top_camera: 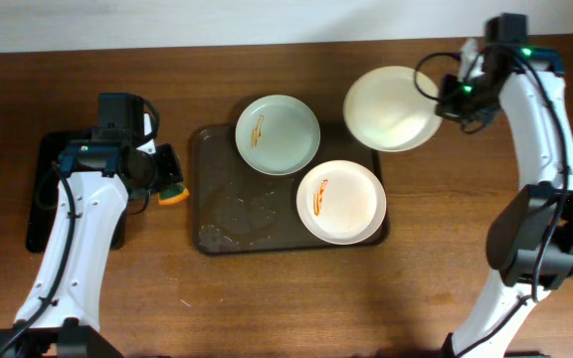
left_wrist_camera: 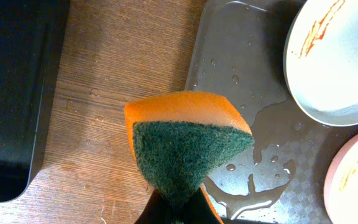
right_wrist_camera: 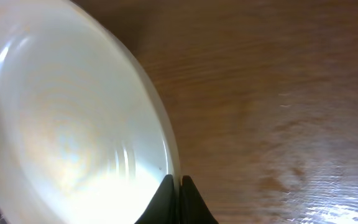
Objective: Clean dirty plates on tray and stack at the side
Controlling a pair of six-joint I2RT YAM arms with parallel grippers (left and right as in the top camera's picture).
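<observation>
As right arm (top_camera: 540,129) holds plate (top_camera: 391,107), left arm (top_camera: 78,214) crooked, gripping sponge (left_wrist_camera: 191,149)

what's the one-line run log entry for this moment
left gripper: shut on sponge, left of tray | right gripper: shut on rim of clean plate | on tray: two streaked plates | stack: none yet
</observation>
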